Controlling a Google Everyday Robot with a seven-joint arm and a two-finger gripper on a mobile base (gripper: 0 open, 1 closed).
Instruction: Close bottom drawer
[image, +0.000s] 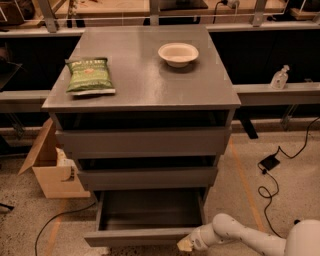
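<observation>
The bottom drawer (142, 236) is a plain dark-grey handleless drawer at the foot of the grey cabinet (145, 75). It stands pulled out, its empty inside showing. Its slim front panel runs along the bottom of the camera view. My gripper (186, 244) is at the end of the white arm (240, 237) coming in from the lower right. Its tip is against the right end of the drawer's front panel. The two drawers above it are pushed further in.
A green chip bag (89, 76) and a white bowl (178, 53) lie on the cabinet top. An open cardboard box (50, 167) stands on the floor to the left. A black cable and plug (270, 162) lie on the floor to the right. A sanitizer bottle (279, 77) stands on a ledge.
</observation>
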